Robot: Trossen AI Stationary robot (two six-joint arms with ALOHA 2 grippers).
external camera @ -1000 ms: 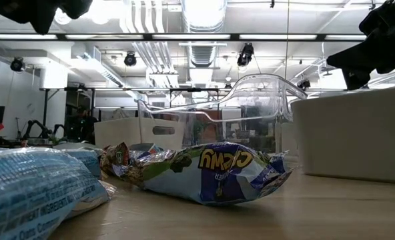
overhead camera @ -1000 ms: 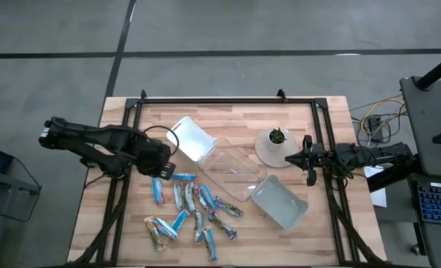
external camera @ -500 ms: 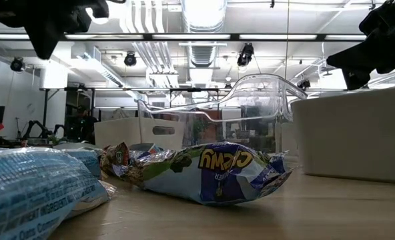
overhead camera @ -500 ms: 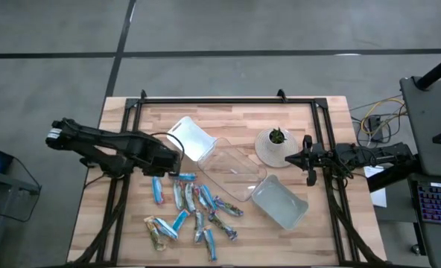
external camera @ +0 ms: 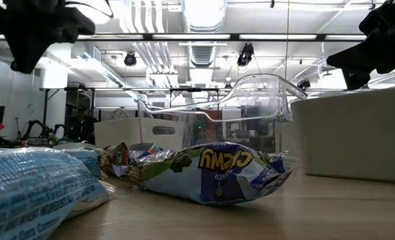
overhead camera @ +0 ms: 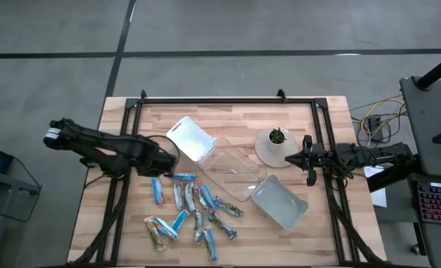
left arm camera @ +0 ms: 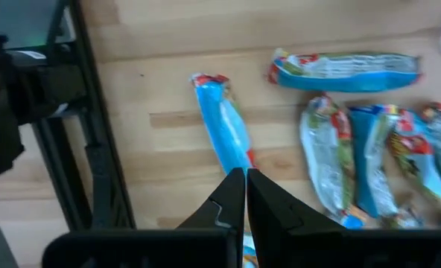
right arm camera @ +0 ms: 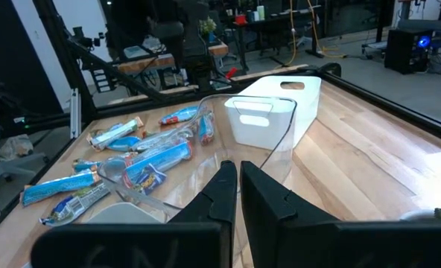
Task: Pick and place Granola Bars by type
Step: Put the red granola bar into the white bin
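Left gripper (left arm camera: 244, 181) closed, nothing in it, hanging over the table's left side just above the bright blue bar (overhead camera: 157, 191) that lies apart from the pile. That loner is the easy first pick, my guess. Jaws need to open before I drop onto it. Granola bars (overhead camera: 194, 212) all loose on the wood, front-left of the trays; none sorted yet. Clear tray (overhead camera: 228, 171) sits between two white trays (overhead camera: 191, 138), likely one per type. Right gripper (overhead camera: 308, 173) closed too, parked at the right edge by the potted plant (overhead camera: 275, 145).
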